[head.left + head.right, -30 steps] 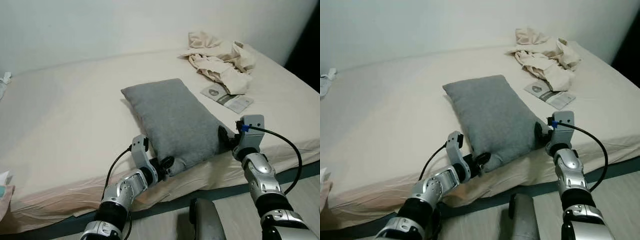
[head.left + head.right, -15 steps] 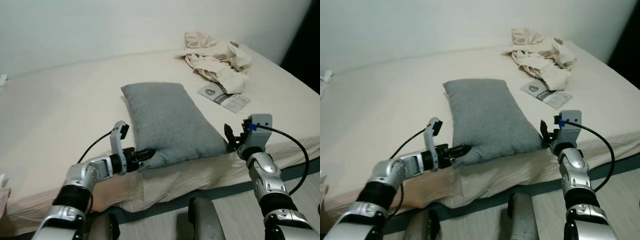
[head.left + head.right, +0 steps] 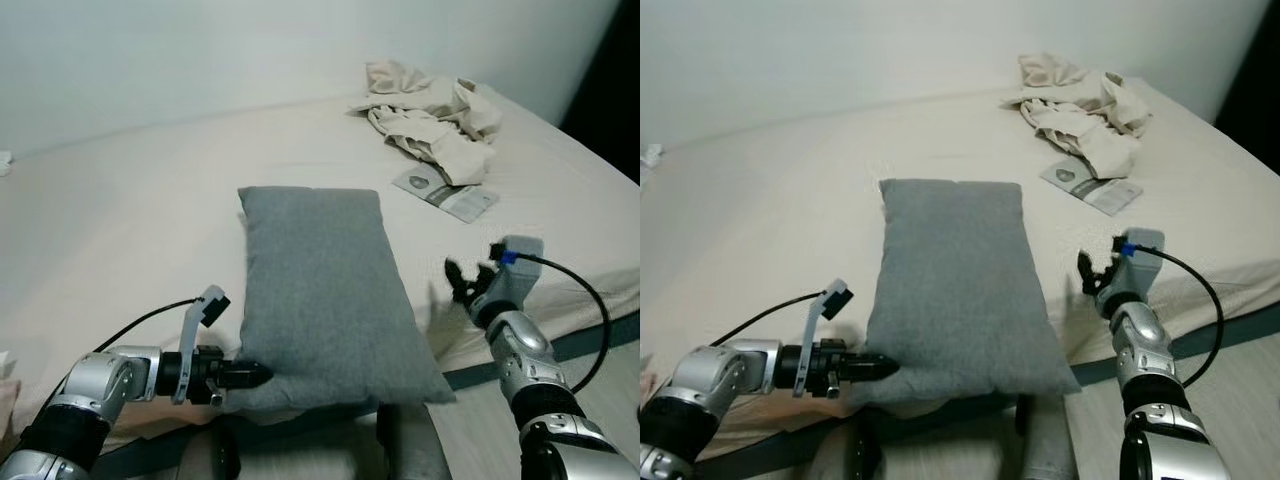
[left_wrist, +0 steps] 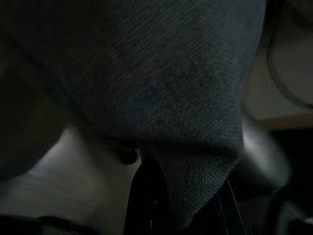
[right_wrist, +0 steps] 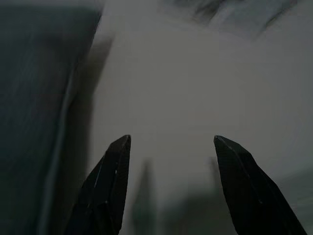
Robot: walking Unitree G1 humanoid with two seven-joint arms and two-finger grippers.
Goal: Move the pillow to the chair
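Nearest: left gripper [image 3: 250, 376] low at the bed's front edge, fingers pinched on the near left corner of the grey pillow [image 3: 320, 285]; in the left wrist view the fabric corner [image 4: 195, 181] sits between the dark fingers. Pillow's near end overhangs the bed [image 3: 120, 230] edge, its near right corner jutting past the mattress; its far end lies on the sheet. Right gripper [image 3: 470, 284] hangs just beside the pillow's right side, apart from it, above the sheet near the bed's front edge; fingers [image 5: 105, 186] spread wide with bare sheet between. Wide open sheet left of the pillow and beyond it. Farther right, a flat printed leaflet [image 3: 445, 192]; its print too small to read. Beyond it, crumpled cream cloth [image 3: 430, 110] near the wall [image 3: 250, 50].
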